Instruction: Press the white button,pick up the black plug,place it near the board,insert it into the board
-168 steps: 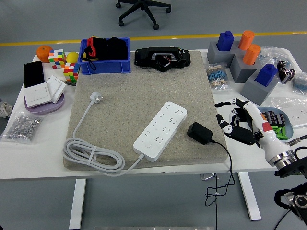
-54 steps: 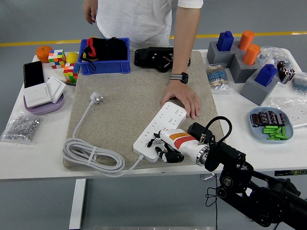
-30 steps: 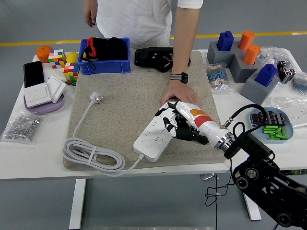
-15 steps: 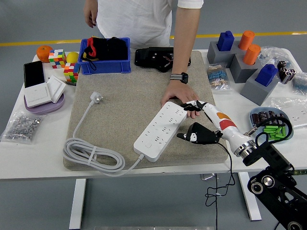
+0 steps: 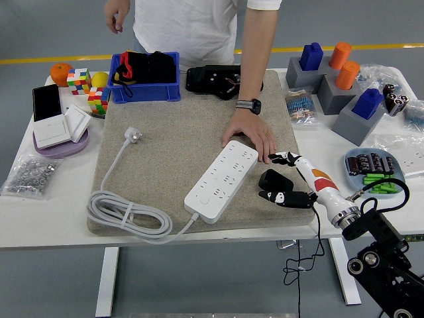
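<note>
I am looking down over the counter (image 5: 59, 218), which is carrying a big grey mat (image 5: 172, 146); I judge the mat is there to stop the strip sliding when I push on it. A person (image 5: 199, 23) is standing at the far side with one hand (image 5: 254, 136) resting flat on the mat, fingertips touching the far end of the strip (image 5: 222, 180), and I take that as steadying it for the insertion. The strip is lying slantwise across the mat, sockets up, its white button at the near-left end, with its cord (image 5: 122, 215) coiling off towards the front-left corner.

My right hand (image 5: 289, 185) is reaching in from the lower right. The plug (image 5: 271, 179) is sitting on the mat just right of the strip, still where it lay at the start, so picking it up, placing it and the insertion all remain. My fingers (image 5: 283, 197) are open around it, thumb and forefinger spread to either side, and they are not yet gripping it, only framing it.

The plug's prongs are not showing from here, so I am unsure which way it is facing. Its thin black lead is dropping over the counter edge, partly behind my forearm. My left arm is out of frame.
</note>
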